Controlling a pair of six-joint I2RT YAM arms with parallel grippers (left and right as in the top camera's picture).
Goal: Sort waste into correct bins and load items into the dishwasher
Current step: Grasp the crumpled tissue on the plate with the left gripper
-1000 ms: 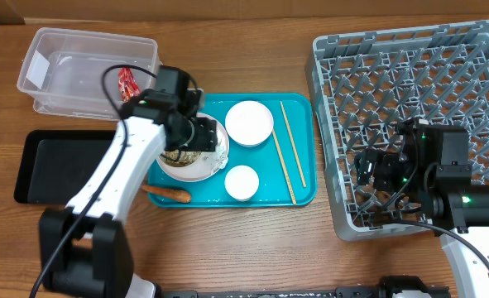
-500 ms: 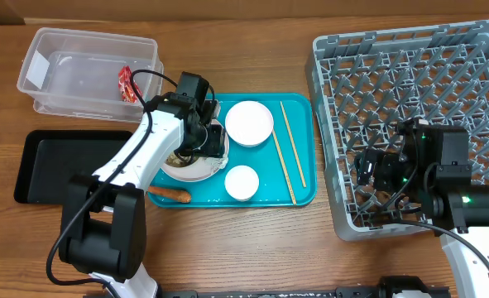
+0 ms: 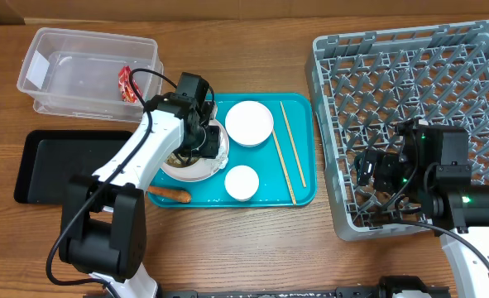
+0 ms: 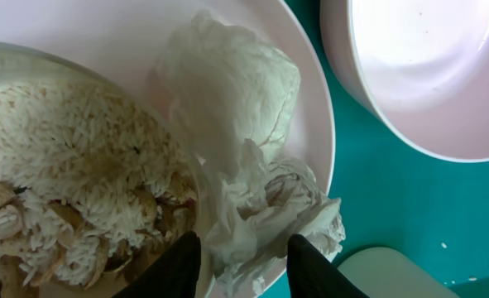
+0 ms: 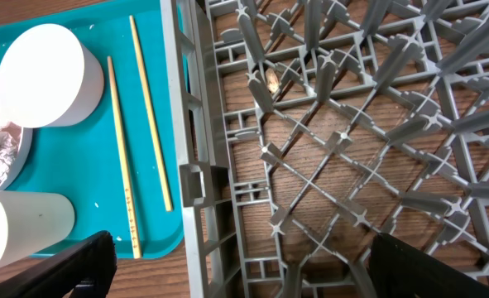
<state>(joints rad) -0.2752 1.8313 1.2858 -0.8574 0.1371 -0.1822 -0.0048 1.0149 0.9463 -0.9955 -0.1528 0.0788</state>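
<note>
Well, the biggest thing is the brown wooden table (image 3: 252, 58). On its right side sits the grey dish rack (image 3: 409, 74), full of pegs with no dishes in it. The right claw (image 5: 240, 258) hangs over the rack's left edge with its two fingers spread as wide as they go, holding nothing. In the middle lies the teal tray (image 3: 265, 165). At the far left is the clear tub (image 3: 87, 62), and just in front of it lies the black tray (image 3: 62, 165). On the teal tray's left side sits the white plate (image 4: 128, 33), with a bowl (image 4: 62, 62) of rice (image 4: 70, 149) on top. An empty white bowl (image 3: 249, 122) is next to it, and the small white cup (image 3: 241, 182) stands nearer the front. The chopsticks (image 3: 287, 157) lie side by side on the tray's right side. The carrot piece (image 3: 168, 194) rests at the tray's front left edge. The red wrapper (image 3: 127, 84) is inside the clear tub. The crumpled white tissue (image 4: 244, 124) lies on the plate beside the rice bowl. The left claw (image 4: 246, 250) is down on it, about half closed, with a finger on each side of the tissue. I cannot tell if it grips it tight.
</note>
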